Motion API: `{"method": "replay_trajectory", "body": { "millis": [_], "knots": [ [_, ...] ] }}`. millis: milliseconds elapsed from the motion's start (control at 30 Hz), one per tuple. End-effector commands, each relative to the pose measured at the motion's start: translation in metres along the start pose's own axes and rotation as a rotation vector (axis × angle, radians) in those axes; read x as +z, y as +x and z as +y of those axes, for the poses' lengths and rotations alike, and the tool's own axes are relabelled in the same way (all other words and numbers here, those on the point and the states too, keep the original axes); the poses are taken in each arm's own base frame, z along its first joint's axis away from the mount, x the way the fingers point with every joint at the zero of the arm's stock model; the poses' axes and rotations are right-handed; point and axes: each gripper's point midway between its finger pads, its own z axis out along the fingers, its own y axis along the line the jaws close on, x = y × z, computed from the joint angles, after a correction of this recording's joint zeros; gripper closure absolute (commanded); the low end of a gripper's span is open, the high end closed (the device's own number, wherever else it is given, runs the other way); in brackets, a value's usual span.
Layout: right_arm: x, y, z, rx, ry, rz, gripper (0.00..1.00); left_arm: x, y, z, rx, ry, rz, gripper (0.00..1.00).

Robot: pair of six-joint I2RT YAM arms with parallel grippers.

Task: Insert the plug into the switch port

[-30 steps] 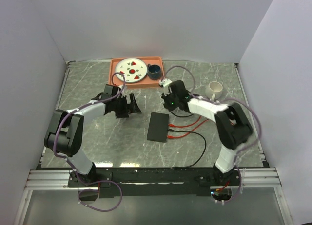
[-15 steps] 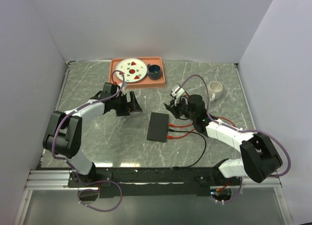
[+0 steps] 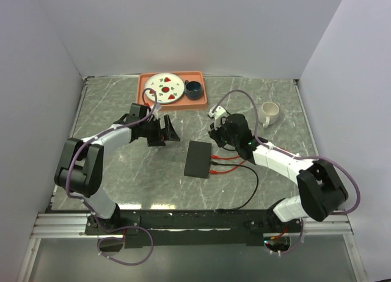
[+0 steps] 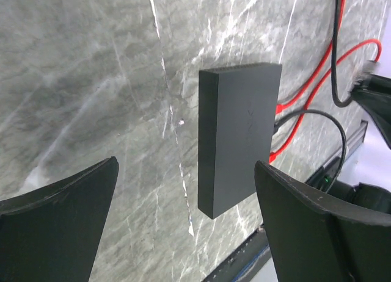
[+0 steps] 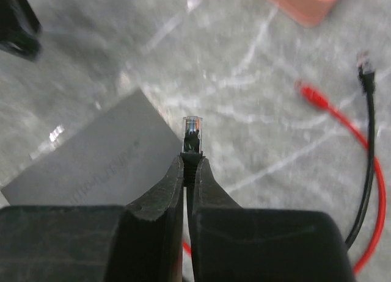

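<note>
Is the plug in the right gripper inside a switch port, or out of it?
Out. The shut right gripper pinches the plug, and its clear tip shows bare, apart from the switch.

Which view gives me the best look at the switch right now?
Left wrist. The switch sits whole and sharp mid-frame, with red cables along one edge. Top external also shows it whole, but small. Right wrist catches only a blurred part of its top, behind the plug.

Left arm (image 3: pixel 113 135) and right arm (image 3: pixel 275 160): white links, black joints, purple cable (image 3: pixel 237 92) looped outside; pincer fingers (image 4: pixel 55 233) matte black wedges.
</note>
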Motion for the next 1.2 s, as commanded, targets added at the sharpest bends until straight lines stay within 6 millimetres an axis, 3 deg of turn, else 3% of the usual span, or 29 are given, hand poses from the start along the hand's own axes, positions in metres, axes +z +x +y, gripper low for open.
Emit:
{"method": "replay_trajectory", "body": {
  "millis": [0, 200, 233, 300, 433, 533, 767, 933, 1167],
  "knots": [
    [-0.008, 0.024, -0.011, 0.001, 0.092, 0.198, 1.00, 0.009, 0.003, -0.014, 0.031, 0.070, 0.049, 0.01],
    [-0.013, 0.067, -0.019, 0.002, 0.158, 0.452, 1.00, 0.024, 0.015, -0.019, 0.030, 0.096, 0.098, 0.01],
    [-0.012, 0.067, -0.026, -0.012, 0.192, 0.478, 1.00, 0.026, 0.016, -0.020, 0.035, 0.099, 0.100, 0.00],
    [-0.009, 0.085, -0.019, -0.027, 0.168, 0.573, 1.00, 0.031, 0.021, -0.021, 0.036, 0.097, 0.124, 0.01],
    [-0.006, 0.100, -0.012, -0.076, 0.145, 0.642, 1.00, 0.039, 0.022, -0.020, 0.034, 0.095, 0.137, 0.01],
    [-0.001, 0.099, 0.005, -0.095, 0.063, 0.622, 1.00, 0.045, 0.022, -0.019, 0.027, 0.099, 0.148, 0.01],
    [0.004, 0.075, 0.035, -0.133, -0.056, 0.513, 1.00, 0.056, 0.031, -0.019, 0.018, 0.101, 0.179, 0.01],
    [0.009, 0.068, 0.059, -0.147, -0.141, 0.482, 1.00, 0.058, 0.037, -0.015, 0.010, 0.096, 0.194, 0.11],
    [0.010, 0.052, 0.087, -0.112, -0.265, 0.425, 1.00, 0.057, 0.035, -0.012, 0.010, 0.071, 0.185, 0.13]
  ]
}}
